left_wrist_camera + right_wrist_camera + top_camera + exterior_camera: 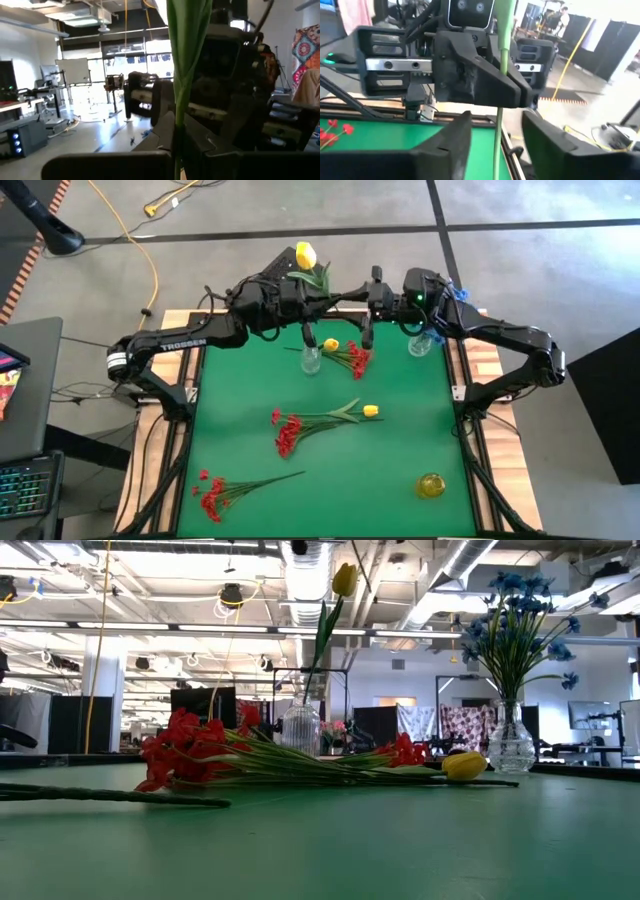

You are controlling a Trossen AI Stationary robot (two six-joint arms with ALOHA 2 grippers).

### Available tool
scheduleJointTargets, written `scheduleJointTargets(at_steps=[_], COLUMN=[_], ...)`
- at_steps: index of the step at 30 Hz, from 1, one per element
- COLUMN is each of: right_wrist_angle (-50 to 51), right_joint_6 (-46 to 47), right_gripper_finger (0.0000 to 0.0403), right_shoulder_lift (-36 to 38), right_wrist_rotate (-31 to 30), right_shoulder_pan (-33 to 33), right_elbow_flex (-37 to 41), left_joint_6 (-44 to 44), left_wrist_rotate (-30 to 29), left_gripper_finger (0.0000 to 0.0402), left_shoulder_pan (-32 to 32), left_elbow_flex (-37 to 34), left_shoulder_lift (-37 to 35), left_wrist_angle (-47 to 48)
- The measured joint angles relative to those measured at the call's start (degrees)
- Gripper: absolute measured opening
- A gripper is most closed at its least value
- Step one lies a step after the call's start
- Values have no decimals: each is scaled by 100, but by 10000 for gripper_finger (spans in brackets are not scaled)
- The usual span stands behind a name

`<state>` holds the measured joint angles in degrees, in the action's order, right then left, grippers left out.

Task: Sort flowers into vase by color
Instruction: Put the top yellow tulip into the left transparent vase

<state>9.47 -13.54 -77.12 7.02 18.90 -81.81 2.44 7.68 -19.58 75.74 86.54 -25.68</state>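
Yellow showed at the twelve o'clock edge of the green table [240,410]: a tulip [306,254] held upright by its thin stem, its bud also visible high in the low view. The left gripper [306,332] was clenched on that stem, while the right gripper [367,330], facing it close by, had its fingers [452,142] spread clear to either side of the stem, apparently a handover that gave the left arm a better hold for lowering the stem. Just beneath, toward twelve o'clock, stood a narrow clear vase [311,360], probably the target. At about one o'clock a second glass vase [511,745] carried the blue flowers [515,610]. Red sprigs [287,430] with another yellow bud [370,411] lay at centre, more red sprigs [212,494] at seven o'clock, and a small yellow vase [431,485] at five o'clock.
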Motion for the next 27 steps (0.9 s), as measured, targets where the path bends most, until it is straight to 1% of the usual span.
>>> scheduleJointTargets(at_steps=[4, 8, 13, 15, 19, 21, 24, 25, 27], right_wrist_angle=[722, 1525, 2503, 2735, 3265, 3550, 3849, 3918, 4068], right_joint_6=[3, 4, 98, 239, 533, 609, 770, 829, 942], right_gripper_finger=[268, 298, 305, 305, 305, 305, 305, 305, 305], right_shoulder_lift=[6, 4, 2, 3, 4, 2, 2, 2, 2], right_wrist_rotate=[-73, -88, -89, -91, -97, -107, -172, -262, -496], right_shoulder_pan=[-2, -22, -20, -20, -115, -248, -515, -622, -870], right_elbow_flex=[-325, -649, -924, -975, -979, -976, -976, -976, -976], left_joint_6=[-2, -13, 25, 34, 40, 100, 223, 245, 243], left_wrist_rotate=[2, 0, 2, 30, 415, 635, 754, 794, 911], left_gripper_finger=[0, 0, 0, 0, 0, 0, 0, 0, 0], left_shoulder_pan=[-164, -384, -650, -725, -893, -929, -930, -915, -835], left_elbow_flex=[-4, -4, -4, -2, -2, 0, -2, -36, -310], left_shoulder_lift=[-195, -539, -1176, -1432, -1924, -2113, -2298, -2350, -2495], left_wrist_angle=[297, 963, 1913, 2343, 3379, 3922, 4704, 4880, 4850])
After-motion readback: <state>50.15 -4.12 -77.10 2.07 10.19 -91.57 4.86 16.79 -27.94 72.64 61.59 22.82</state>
